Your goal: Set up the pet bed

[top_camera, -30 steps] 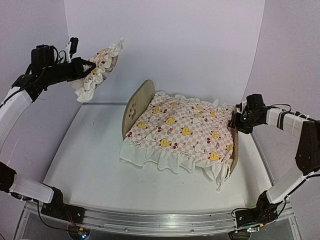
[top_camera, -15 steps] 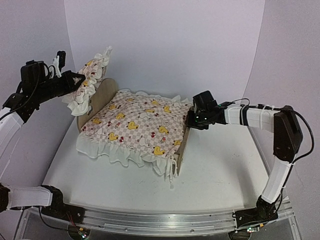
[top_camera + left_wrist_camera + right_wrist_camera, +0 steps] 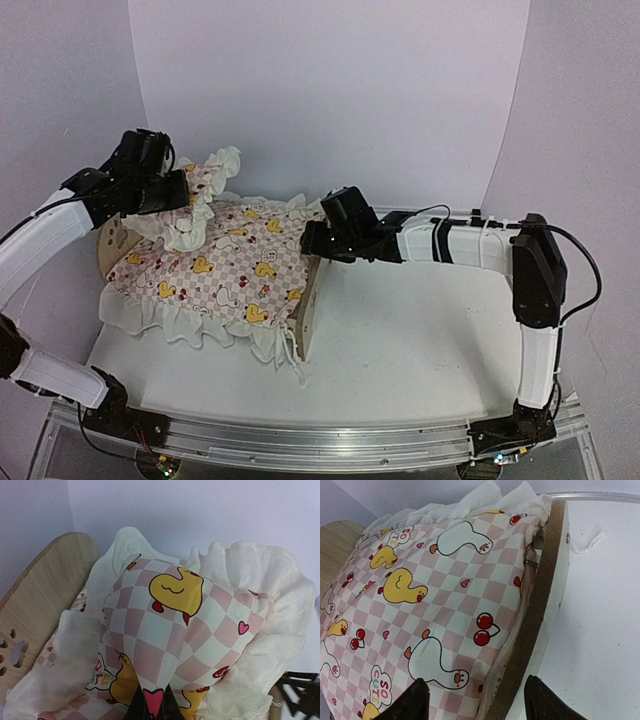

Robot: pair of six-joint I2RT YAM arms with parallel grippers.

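Top external view: the small light-plywood pet bed [image 3: 308, 312] stands left of centre on the white table [image 3: 430, 340], its paw-print headboard [image 3: 112, 242] at the left end, draped in the pink checkered duck-print ruffled cover [image 3: 220, 275]. The left gripper [image 3: 152, 711] has its jaws closed on the small matching ruffled pillow [image 3: 165, 625] over the headboard end. The right gripper [image 3: 476, 682] straddles the footboard [image 3: 540, 595], jaws apart.

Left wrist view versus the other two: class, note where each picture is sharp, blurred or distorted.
Left wrist: the pink checkered duck-print ruffled pillow fills the frame, evenly lit and sharp. Right wrist: the pink checkered duck-print cover is sharp, the dark fingertips blurred. Top external: soft light, no glare; wide-angle bending curves the white table's edges.
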